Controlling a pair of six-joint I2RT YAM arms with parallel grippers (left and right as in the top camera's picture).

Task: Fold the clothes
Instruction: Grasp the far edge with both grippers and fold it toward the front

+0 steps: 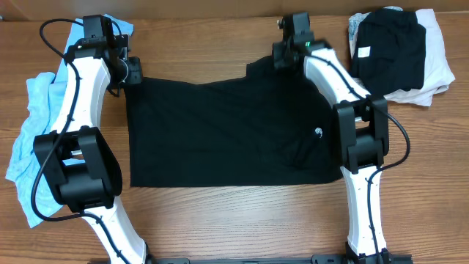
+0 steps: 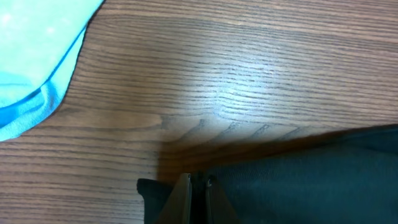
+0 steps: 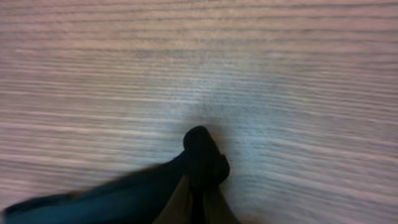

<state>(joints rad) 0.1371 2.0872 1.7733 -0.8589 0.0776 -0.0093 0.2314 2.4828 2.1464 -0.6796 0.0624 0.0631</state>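
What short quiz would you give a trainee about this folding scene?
1. True or false: the left tool is open and holds nothing.
2. Where does the light blue cloth lie? A) beside the left arm; B) on top of the black garment; C) in a basket.
3. What does the right tool grip?

Key: 1. False, it is shut on a corner of the black garment. 2. A. 3. The black garment, at its far edge.
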